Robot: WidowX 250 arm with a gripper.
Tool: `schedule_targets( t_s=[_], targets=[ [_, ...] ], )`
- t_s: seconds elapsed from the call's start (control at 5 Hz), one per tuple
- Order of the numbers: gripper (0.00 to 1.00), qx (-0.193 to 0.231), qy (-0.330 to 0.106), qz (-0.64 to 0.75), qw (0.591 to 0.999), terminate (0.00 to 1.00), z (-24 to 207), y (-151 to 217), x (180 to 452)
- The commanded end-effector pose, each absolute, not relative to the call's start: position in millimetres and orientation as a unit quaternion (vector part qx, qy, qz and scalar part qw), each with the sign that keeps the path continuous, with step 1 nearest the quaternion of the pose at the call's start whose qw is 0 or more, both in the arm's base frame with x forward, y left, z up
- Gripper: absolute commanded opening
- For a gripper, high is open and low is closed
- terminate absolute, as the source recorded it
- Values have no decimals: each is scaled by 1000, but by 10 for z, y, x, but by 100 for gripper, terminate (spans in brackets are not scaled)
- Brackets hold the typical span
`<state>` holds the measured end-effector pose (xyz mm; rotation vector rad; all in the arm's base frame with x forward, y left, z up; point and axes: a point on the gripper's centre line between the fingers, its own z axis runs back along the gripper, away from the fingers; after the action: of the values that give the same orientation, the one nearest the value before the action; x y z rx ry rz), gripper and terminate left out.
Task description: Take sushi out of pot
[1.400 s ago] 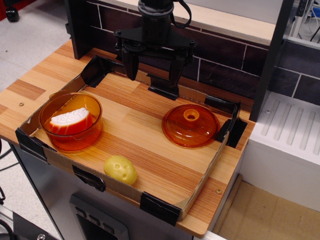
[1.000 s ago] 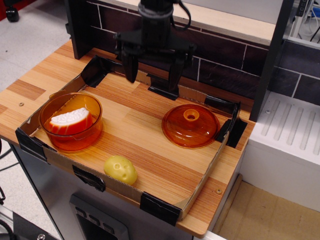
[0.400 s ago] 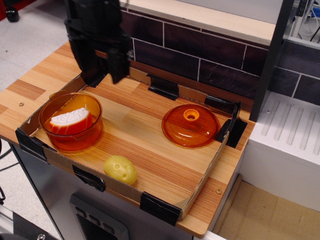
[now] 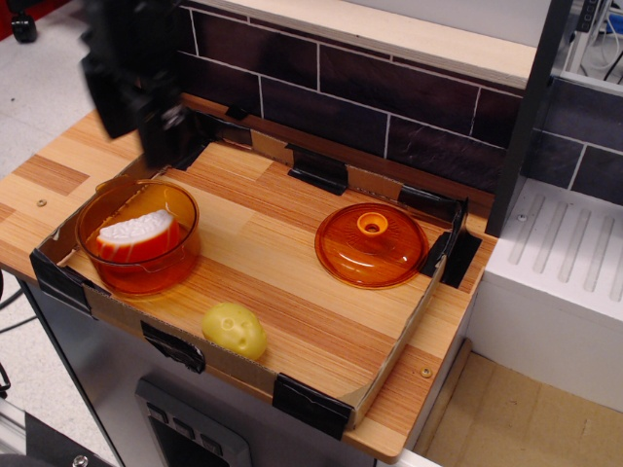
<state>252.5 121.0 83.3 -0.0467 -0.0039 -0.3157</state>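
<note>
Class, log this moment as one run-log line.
phase: approach | black gripper: blurred, above translucent orange plastic pot | white-and-orange toy sushi: inside pot, ungrasped

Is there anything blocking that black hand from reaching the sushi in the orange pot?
Nothing visible does. The pot is open on top, its lid lies apart to the right, and the sushi sits uncovered. The hand, blurred, hangs above the pot's back edge.

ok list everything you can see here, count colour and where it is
pot: 1, translucent orange, left side of the tray
sushi: 1, white and orange, inside the pot
lid: 1, orange with a knob, right side of the tray, flat on the wood
potato toy: 1, yellow, front edge of the tray
tray: 1, cardboard rim with black corner clips, on the wooden table
brick wall: 1, dark, behind the tray
gripper: 1, black, blurred, above and behind the pot
</note>
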Motion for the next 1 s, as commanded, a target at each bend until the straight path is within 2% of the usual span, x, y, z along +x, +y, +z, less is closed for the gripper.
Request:
schedule_targets(
  t_s=[0.0, 0.4, 0.8],
  targets=[
    [100, -3, -17, -193, 981, 0, 679, 1346, 2453],
    [100, 0, -7, -191, 982, 0, 490, 1308, 2439],
    [100, 0, -16, -186, 982, 0, 426, 1257, 2414]
  ],
)
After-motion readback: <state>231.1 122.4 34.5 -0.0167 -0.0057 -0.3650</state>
